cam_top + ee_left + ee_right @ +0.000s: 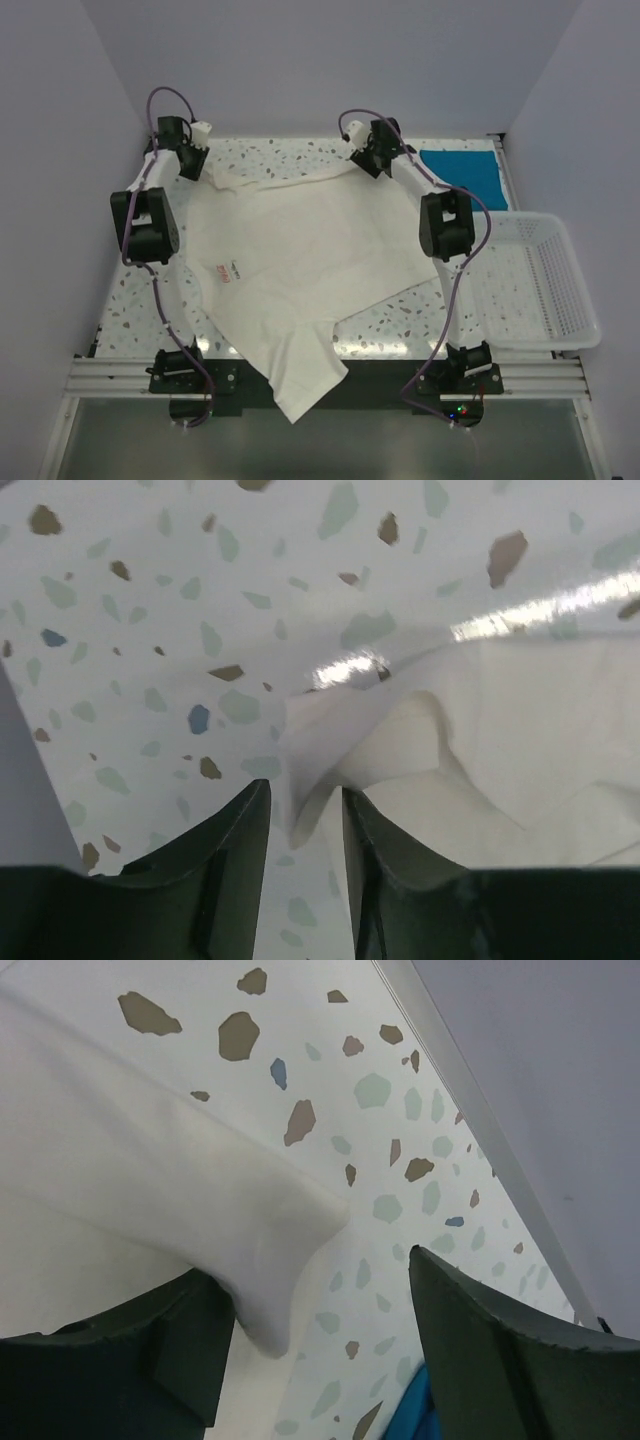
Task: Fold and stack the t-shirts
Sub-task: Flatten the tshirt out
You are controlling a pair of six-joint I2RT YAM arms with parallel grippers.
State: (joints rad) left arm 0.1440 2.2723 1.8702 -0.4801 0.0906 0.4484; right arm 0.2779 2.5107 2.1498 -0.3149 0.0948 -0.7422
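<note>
The cream-white t-shirt (300, 260) lies spread over the middle of the table, showing a small red mark (224, 275). One part hangs over the near edge. My left gripper (203, 130) is at its far left corner. In the left wrist view that gripper (305, 788) is open a little, and a loose tip of the cream cloth (520, 730) droops between the fingers without being pinched. My right gripper (352, 132) is at the far right corner. It (315, 1265) is wide open, with the cream cloth's edge (130, 1160) beside one finger. The teal-blue t-shirt (460, 172) lies folded at the back right.
A white lattice basket (540, 280) stands at the right edge of the table. The side walls close in on the left and right. A sliver of the teal shirt (415, 1410) shows just under the right gripper.
</note>
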